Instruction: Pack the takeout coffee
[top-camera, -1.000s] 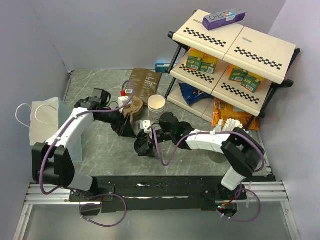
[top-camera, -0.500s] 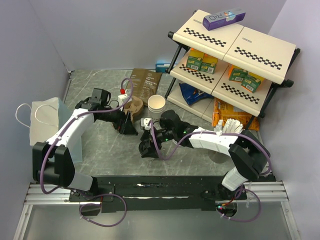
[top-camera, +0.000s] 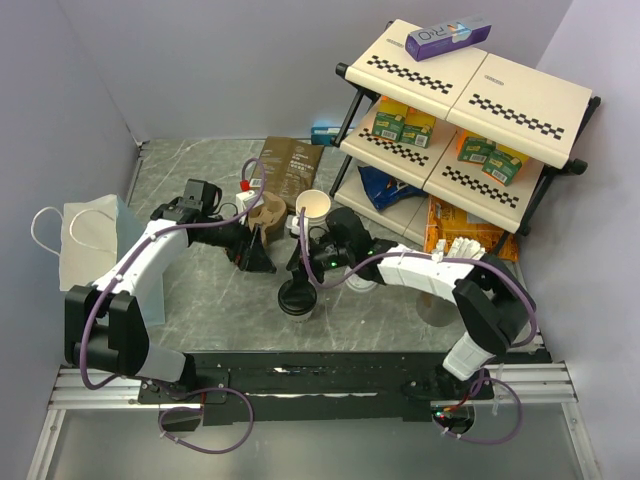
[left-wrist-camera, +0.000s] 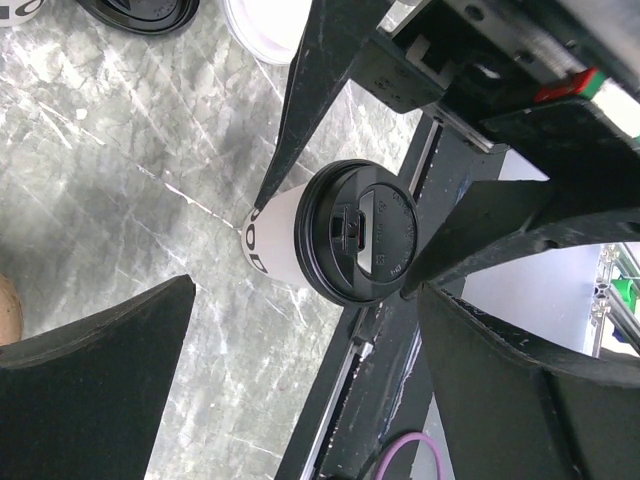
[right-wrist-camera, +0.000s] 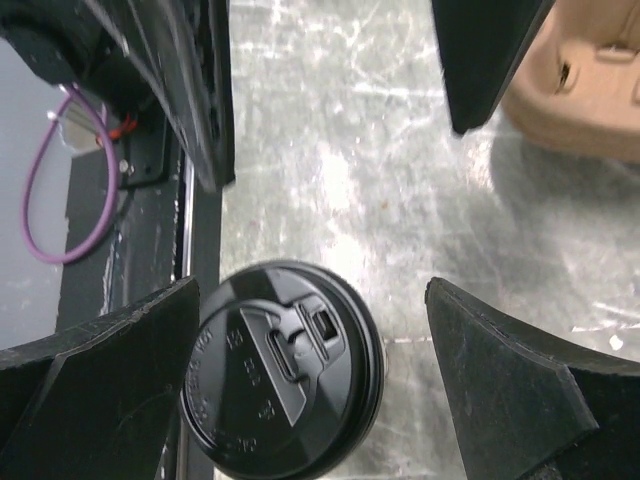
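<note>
The small white paper cup (top-camera: 298, 302) with the round black plastic lid (right-wrist-camera: 285, 375) stands upright on the grey marbled table (top-camera: 200, 290), close to the near edge.

My right claw (top-camera: 306, 264) hangs above the cup and a little behind it. Its two fingers (right-wrist-camera: 100, 360) are spread wide and hold nothing. My left claw (top-camera: 256, 254) is off to one side, near the brown pulp cup carrier (top-camera: 268, 213). It is spread wide too and holds nothing.

I think this cup is light. Its paper wall is thin and soft, so a hard squeeze would dent it. A dent could push the lid up and off. I cannot tell if there is a drink inside. If there is, the cup will be heavier, and tipping it could make a mess.

The lid looks smooth and slippery, and it only clips on. So I would not grab the cup by the lid.

The best place to hold it looks like the white side (left-wrist-camera: 272, 248), just under the lid's rim, with one finger on each side. I would pinch gently, just enough that it does not slide, and keep it straight up.
</note>
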